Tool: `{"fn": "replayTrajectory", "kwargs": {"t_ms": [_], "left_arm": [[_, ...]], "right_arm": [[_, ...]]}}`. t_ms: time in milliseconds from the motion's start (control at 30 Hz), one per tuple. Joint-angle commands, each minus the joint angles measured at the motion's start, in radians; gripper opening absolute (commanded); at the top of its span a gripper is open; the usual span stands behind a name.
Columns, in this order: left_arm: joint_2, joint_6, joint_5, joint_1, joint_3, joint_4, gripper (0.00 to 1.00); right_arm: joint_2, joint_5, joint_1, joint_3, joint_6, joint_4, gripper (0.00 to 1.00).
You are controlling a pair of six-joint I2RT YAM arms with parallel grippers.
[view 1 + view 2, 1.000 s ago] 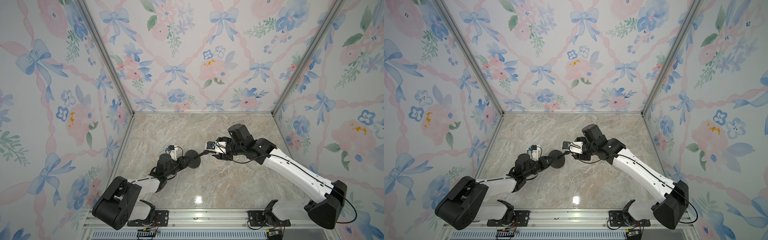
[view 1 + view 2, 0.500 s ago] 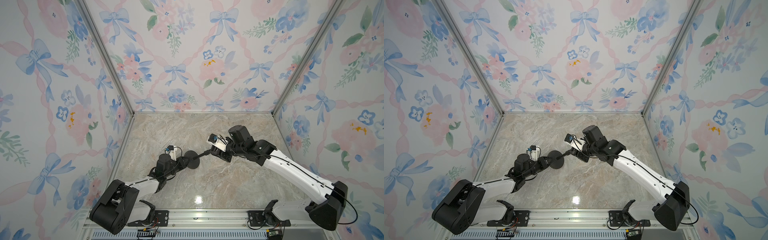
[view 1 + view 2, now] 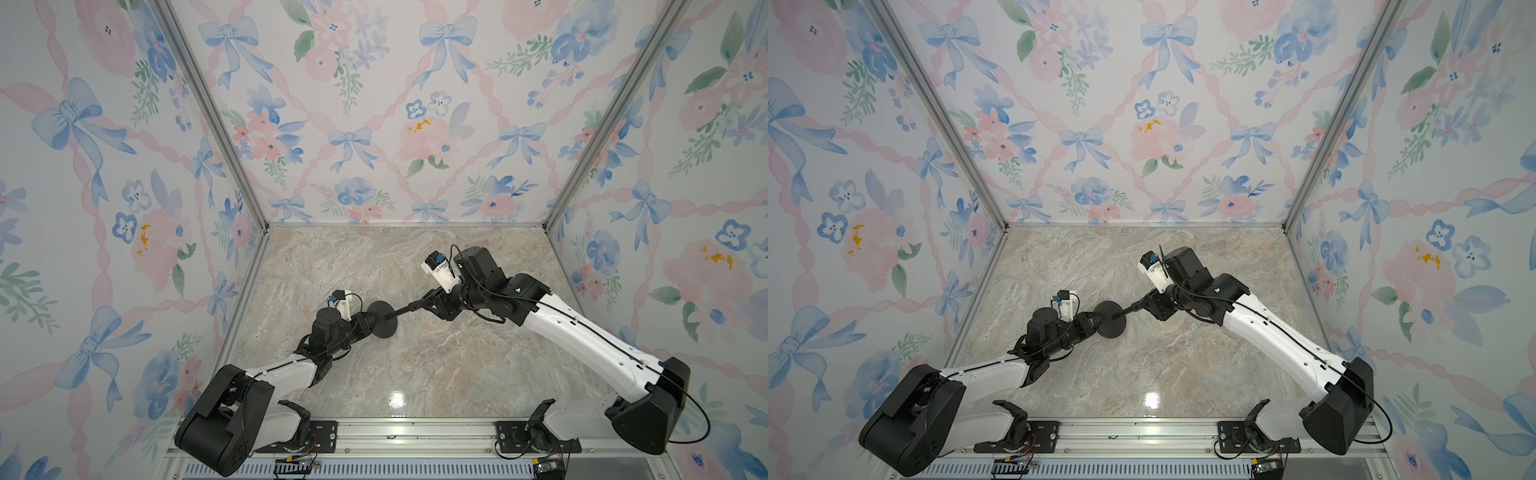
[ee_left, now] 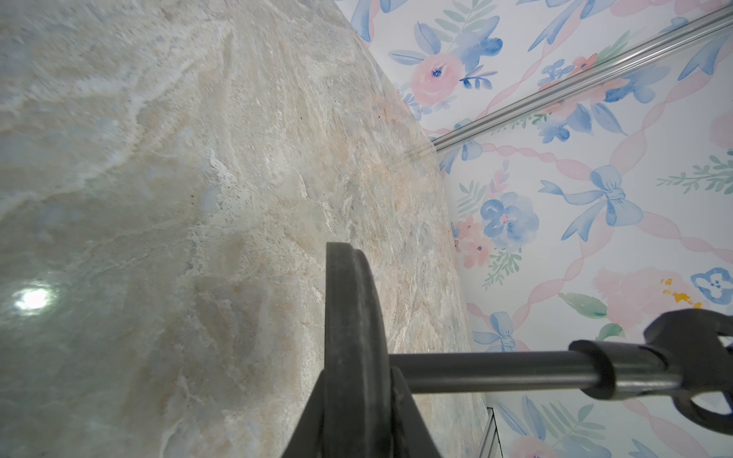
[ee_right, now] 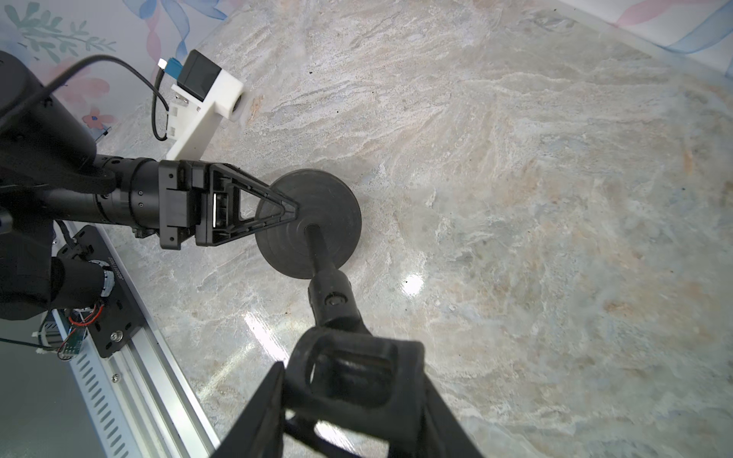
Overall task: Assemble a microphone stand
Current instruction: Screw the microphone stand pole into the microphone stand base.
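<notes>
Two arms work here, the left arm (image 3: 282,374) and the right arm (image 3: 582,332), and they meet at the one microphone stand (image 3: 390,320). The stand is all black and has two parts – one disc base (image 3: 384,328) and one rod (image 3: 405,311), which ends in a single clip (image 5: 349,368).

The disc base is held on edge, its domed face turned toward the right arm. The rod runs straight out from the centre of that face. How firmly it is seated cannot be told, nor whether the disc's lower rim touches the counter (image 3: 415,374).

There are two hands. The left hand (image 3: 365,322) is clenched on the rim of the disc base, one finger on each face. The right hand (image 3: 432,301) is at the rod's far end from the disc base, with fingers against both sides of the clip, grasping it.

Each wrist carries a white camera mount, so two in all. One (image 3: 344,305) is just beside the disc base and the other (image 3: 440,272) is beyond the clip.

The counter under the disc base is glossy beige marble – lamp glare shows on it between the disc and the metal rail (image 3: 415,432) that carries both arm bases. Three walls (image 3: 374,104) stand behind and to either side of the disc base, papered with pink flowers and blue bows and joined by two metal corner posts (image 3: 208,112).
</notes>
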Motion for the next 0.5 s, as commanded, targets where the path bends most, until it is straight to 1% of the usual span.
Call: {"fn": "replayTrajectory", "kwargs": {"t_ms": [0, 167, 233, 267, 333, 367, 433, 467], "left_arm": [[-0.054, -0.011, 0.006, 0.001, 0.015, 0.147, 0.00], [-0.067, -0.014, -0.009, 0.001, 0.009, 0.147, 0.00], [-0.068, -0.013, -0.011, 0.002, 0.008, 0.147, 0.00], [-0.067, -0.010, -0.013, 0.003, 0.008, 0.147, 0.00], [-0.064, -0.005, -0.011, 0.004, 0.007, 0.146, 0.00], [-0.060, -0.002, -0.010, 0.003, 0.005, 0.146, 0.00], [-0.058, 0.005, -0.011, 0.003, 0.004, 0.145, 0.00], [-0.059, 0.013, -0.011, 0.003, 0.004, 0.143, 0.00]], "right_arm": [[0.039, -0.051, -0.011, 0.037, 0.176, -0.070, 0.38], [0.074, -0.107, -0.025, 0.068, 0.298, -0.091, 0.38], [0.082, -0.130, -0.035, 0.076, 0.326, -0.098, 0.41], [0.082, -0.143, -0.041, 0.079, 0.319, -0.098, 0.45], [0.071, -0.160, -0.051, 0.077, 0.256, -0.099, 0.51], [0.060, -0.153, -0.055, 0.076, 0.207, -0.107, 0.55], [0.032, -0.162, -0.061, 0.069, 0.071, -0.131, 0.60], [0.012, -0.160, -0.062, 0.063, -0.020, -0.151, 0.64]]}}
